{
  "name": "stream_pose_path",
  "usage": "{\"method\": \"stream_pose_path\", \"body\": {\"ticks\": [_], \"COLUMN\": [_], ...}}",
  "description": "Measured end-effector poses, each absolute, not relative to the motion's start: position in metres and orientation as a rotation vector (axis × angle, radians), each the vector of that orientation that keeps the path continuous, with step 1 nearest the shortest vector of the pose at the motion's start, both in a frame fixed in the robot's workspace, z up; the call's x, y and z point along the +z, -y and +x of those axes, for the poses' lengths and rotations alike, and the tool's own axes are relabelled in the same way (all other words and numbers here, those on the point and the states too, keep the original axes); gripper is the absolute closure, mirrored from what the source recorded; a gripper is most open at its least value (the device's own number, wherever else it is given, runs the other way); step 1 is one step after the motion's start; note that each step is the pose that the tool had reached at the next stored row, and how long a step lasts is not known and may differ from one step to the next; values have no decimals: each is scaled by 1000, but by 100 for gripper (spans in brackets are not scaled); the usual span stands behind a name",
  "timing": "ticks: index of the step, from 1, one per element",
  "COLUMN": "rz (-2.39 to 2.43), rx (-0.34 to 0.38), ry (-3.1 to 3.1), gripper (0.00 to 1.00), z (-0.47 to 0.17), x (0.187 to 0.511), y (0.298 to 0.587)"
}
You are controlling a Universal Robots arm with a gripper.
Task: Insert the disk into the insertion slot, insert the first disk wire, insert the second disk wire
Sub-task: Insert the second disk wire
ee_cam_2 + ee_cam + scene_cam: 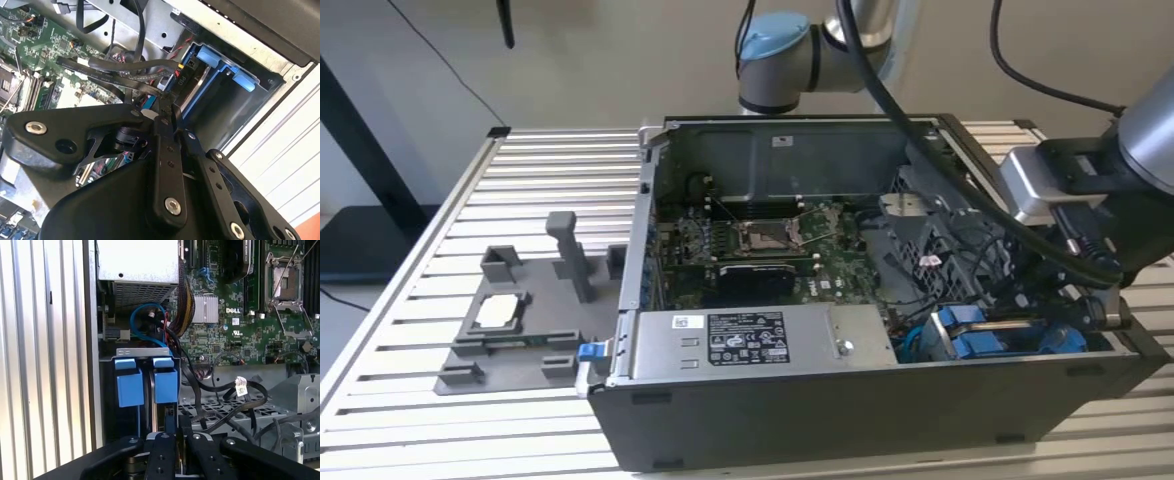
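Blue carrier tabs [145, 380] mark the insertion slot [107, 405]; the gripper [177, 447], jaws pressed narrow, pinches something thin at six o'clock (likely a stiff wire connector, best held by its plug).

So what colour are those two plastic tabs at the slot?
Bright blue. The tabs at the slot show best in the first wrist view.
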State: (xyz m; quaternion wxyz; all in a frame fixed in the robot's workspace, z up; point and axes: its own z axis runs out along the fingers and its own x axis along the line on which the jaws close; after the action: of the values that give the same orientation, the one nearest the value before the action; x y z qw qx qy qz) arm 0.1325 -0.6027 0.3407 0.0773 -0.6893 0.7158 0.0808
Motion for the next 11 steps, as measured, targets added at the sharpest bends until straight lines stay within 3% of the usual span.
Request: {"method": "stream_pose_path", "body": {"ticks": [11], "rz": [-2070], "rx": [232], "ry": [-2150], "gripper": [84], "z": [132], "x": [335], "y": [602]}}
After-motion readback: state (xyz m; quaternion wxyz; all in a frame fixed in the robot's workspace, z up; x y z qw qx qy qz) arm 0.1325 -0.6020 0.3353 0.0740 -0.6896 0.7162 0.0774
